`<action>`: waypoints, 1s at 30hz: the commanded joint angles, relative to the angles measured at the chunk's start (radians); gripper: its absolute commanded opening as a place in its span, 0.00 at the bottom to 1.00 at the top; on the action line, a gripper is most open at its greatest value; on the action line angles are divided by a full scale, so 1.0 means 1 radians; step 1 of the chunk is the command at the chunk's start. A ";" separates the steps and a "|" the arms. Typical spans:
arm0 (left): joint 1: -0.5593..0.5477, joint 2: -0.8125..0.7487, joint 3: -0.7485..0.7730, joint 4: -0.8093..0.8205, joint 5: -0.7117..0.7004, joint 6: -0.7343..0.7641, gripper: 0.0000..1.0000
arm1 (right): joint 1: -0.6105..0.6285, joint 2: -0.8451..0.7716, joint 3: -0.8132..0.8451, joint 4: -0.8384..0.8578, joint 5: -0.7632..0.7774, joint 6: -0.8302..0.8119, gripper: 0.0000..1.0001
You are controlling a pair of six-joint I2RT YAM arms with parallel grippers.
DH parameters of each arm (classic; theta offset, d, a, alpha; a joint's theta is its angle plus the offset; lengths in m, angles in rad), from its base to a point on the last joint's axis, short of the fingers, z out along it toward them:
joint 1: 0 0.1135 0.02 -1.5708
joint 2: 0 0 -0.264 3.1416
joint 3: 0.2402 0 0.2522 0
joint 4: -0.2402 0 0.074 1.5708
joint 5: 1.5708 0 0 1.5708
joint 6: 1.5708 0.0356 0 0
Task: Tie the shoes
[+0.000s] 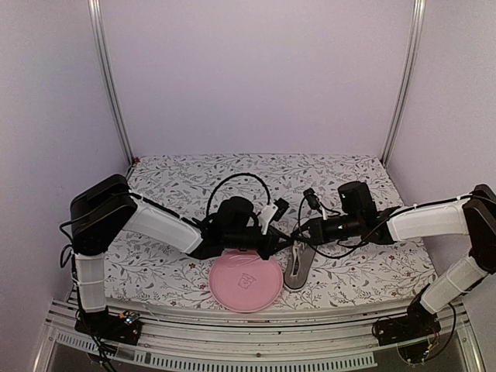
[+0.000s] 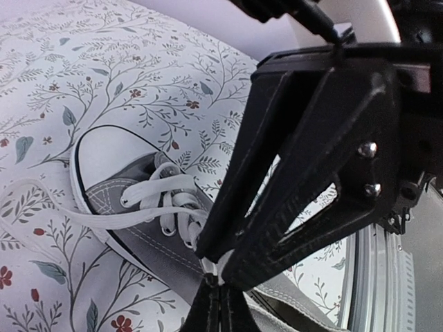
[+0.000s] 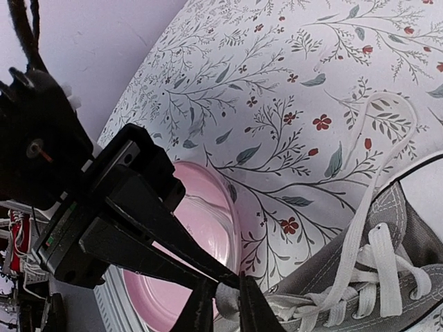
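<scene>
Grey sneaker [image 2: 114, 195] beneath left gripper [image 2: 213, 277] and right gripper [image 3: 223, 299]

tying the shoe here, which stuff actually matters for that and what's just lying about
For the job:
grey sneaker
white laces
left gripper, shut
right gripper, a lace between its fingers

Just lying about:
pink plate, beside the sneaker
floral cloth, under everything
</scene>
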 commanded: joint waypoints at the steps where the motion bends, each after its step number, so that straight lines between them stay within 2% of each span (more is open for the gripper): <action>1: -0.018 0.002 0.021 0.010 -0.006 0.002 0.00 | 0.004 0.025 0.026 0.023 -0.018 -0.014 0.12; 6: -0.019 0.001 0.025 0.010 -0.009 0.003 0.00 | 0.005 0.023 0.018 0.022 -0.005 -0.017 0.03; 7: -0.019 -0.004 0.023 0.005 -0.016 0.005 0.04 | 0.005 0.018 0.014 0.022 0.005 -0.017 0.02; 9: -0.017 -0.036 -0.003 0.008 -0.053 0.022 0.34 | 0.005 0.003 0.007 0.020 0.028 -0.015 0.02; 10: -0.016 -0.085 -0.032 0.008 -0.090 0.037 0.46 | 0.005 -0.007 0.002 0.018 0.043 -0.014 0.02; 12: -0.006 -0.134 -0.072 0.001 -0.132 0.064 0.57 | 0.004 -0.020 -0.006 0.015 0.053 -0.011 0.02; 13: 0.006 -0.155 -0.082 -0.014 -0.139 0.073 0.60 | 0.005 -0.026 -0.009 0.012 0.055 -0.011 0.02; 18: 0.095 -0.163 -0.043 -0.145 -0.165 0.100 0.58 | 0.004 -0.043 -0.023 0.002 0.064 -0.011 0.02; 23: 0.135 0.028 0.211 -0.430 -0.257 0.101 0.55 | 0.005 -0.045 -0.030 0.004 0.072 -0.008 0.02; 26: 0.142 0.116 0.333 -0.520 -0.289 0.095 0.54 | 0.005 -0.036 -0.028 0.009 0.068 -0.005 0.02; 30: 0.155 0.159 0.413 -0.577 -0.276 0.041 0.55 | 0.005 -0.031 -0.024 0.015 0.066 -0.002 0.02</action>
